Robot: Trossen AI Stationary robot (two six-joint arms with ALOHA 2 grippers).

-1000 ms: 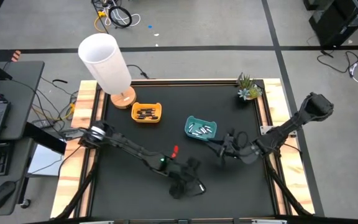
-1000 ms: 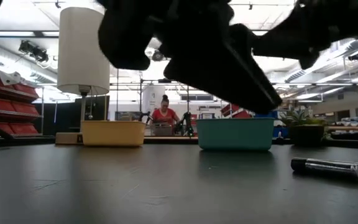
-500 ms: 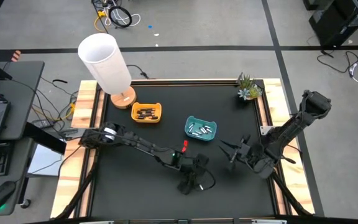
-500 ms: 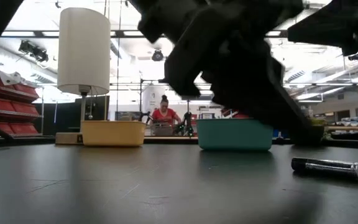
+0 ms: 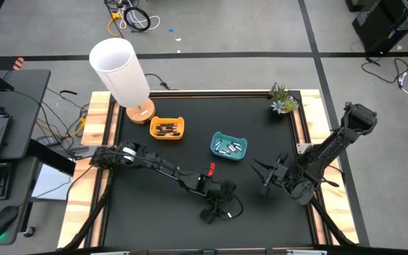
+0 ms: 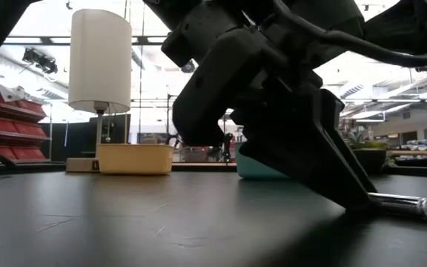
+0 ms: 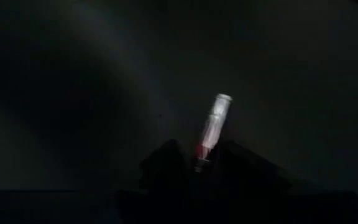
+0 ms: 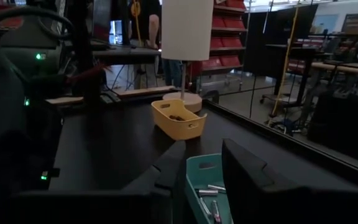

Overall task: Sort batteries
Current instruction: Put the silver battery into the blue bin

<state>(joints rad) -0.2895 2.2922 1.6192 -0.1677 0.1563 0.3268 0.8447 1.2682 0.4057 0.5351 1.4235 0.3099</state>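
Note:
One battery (image 7: 212, 124) lies flat on the black table near its near edge; it also shows in the low view (image 6: 400, 202). My left gripper (image 7: 201, 163) is open and down at table height, its fingertips on either side of the battery's reddish end. My right gripper (image 5: 264, 174) is open and hovers right of centre, near the teal tray (image 5: 229, 146), which holds several pale batteries. The orange tray (image 5: 167, 128) holds several dark ones. In the high view the left gripper hides the loose battery. My left gripper comes slanting down from above, with one fingertip (image 6: 358, 202) at the battery's reddish end (image 7: 201, 151). The fingers lie roughly along the battery, which lies flat on the table. Whether the fingers touch it, I cannot tell.
A white-shaded lamp (image 5: 122, 71) stands at the far left corner and a small potted plant (image 5: 283, 99) at the far right corner. Wooden rails (image 5: 304, 134) border the black table. People and shelving show in the room beyond the far edge.
My left gripper has moved toward the table's right and come down onto the loose battery near the near edge. My right gripper has drawn back from the teal tray toward the right and near edges, then stayed still.

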